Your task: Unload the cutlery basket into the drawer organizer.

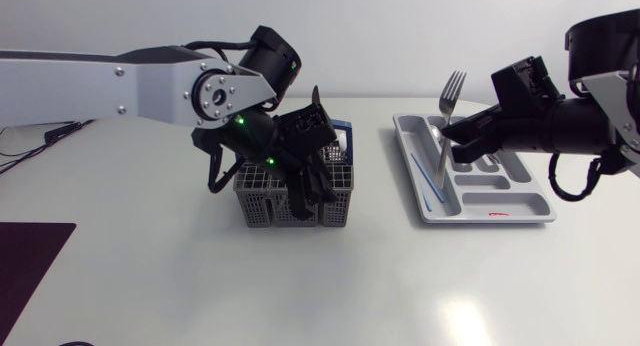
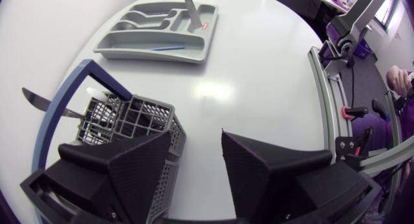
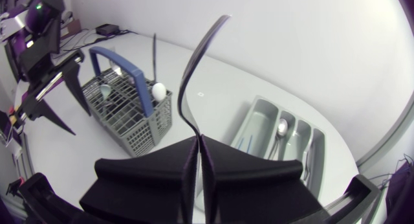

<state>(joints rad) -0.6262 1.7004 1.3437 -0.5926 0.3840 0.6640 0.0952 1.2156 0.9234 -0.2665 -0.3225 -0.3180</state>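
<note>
Look at the right gripper (image 3: pixel 198 143): clenched hard on the fork (image 3: pixel 184 81), both fingers flat against its handle, tines up! Head view puts that fork upright at the upper right of the frame, its lower tip over the left slots of the grey organizer (image 1: pixel 500 218). Now the left gripper (image 2: pixel 197 143): released, spread wide, grasping nothing, one finger (image 2: pixel 139 169) over the near corner of the basket (image 2: pixel 123 123), the other over bare table (image 2: pixel 246 88). Both wrist views show that gap, plus a knife (image 2: pixel 35 100) jutting from the basket; head view loses all but the knife's tip behind the arm
</note>
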